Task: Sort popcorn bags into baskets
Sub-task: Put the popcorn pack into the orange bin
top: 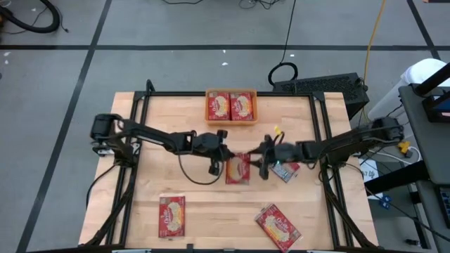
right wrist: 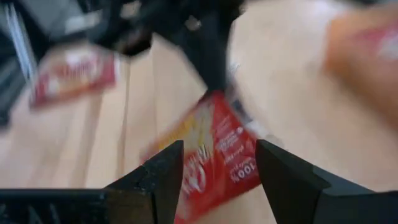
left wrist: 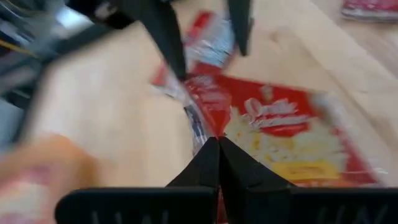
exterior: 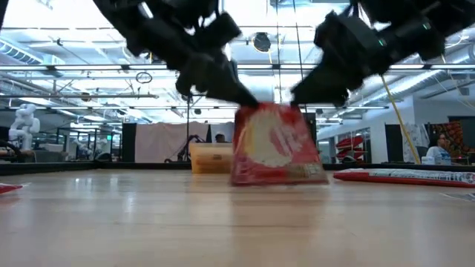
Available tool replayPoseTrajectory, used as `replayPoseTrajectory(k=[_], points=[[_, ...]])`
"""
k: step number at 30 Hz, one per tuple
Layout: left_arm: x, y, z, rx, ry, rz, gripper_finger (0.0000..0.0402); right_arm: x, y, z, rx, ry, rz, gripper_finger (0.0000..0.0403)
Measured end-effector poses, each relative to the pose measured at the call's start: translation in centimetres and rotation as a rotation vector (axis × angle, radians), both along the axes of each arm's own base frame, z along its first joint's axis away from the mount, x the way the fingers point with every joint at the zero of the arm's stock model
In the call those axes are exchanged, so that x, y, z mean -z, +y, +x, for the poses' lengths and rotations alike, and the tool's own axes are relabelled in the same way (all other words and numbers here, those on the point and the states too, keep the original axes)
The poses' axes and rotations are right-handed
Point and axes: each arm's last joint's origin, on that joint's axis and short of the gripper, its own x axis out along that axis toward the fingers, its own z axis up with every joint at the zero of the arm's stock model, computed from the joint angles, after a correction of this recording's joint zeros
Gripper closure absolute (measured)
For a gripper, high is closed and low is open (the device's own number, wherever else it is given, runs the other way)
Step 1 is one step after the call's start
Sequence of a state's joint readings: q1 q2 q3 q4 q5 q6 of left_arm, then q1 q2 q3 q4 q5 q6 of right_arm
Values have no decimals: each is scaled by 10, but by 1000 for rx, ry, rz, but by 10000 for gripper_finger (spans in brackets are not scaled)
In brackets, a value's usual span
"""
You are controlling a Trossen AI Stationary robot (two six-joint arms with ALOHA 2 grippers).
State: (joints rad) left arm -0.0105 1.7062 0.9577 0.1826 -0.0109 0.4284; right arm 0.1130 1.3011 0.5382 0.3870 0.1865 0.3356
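Pinching the centre popcorn bag [top: 238,169] with my closed left gripper [top: 216,163], I am keeping the right gripper [top: 265,163] open and empty beside it, ready for the orange basket [top: 231,107].

Left gripper [left wrist: 219,146] fingers pressed together at the edge of a red popcorn bag [left wrist: 280,134] held up off the wooden table [left wrist: 106,118], other arm's two dark fingers [left wrist: 168,37] just beyond it, second bag [left wrist: 214,40] behind, blurred orange shape [left wrist: 37,177] close by
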Motion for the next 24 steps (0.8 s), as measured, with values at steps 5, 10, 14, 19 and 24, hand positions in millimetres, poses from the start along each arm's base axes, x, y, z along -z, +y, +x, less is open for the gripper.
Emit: replayPoseTrajectory(k=[5,10,14,19,24], points=[[-32,2,-10,27,-88,163,400,-54,-26,-1,63,-64,78,204],[-43,3,-13,51,-128,228,400,-96,-35,13,60,85,-45,178],[-41,5,-13,39,-113,229,400,-104,-35,33,19,206,-89,161],[-40,6,-13,22,-101,220,401,-89,-34,58,-65,334,-68,160],[-38,6,-14,24,-83,229,401,-69,-36,72,-80,398,-87,177]])
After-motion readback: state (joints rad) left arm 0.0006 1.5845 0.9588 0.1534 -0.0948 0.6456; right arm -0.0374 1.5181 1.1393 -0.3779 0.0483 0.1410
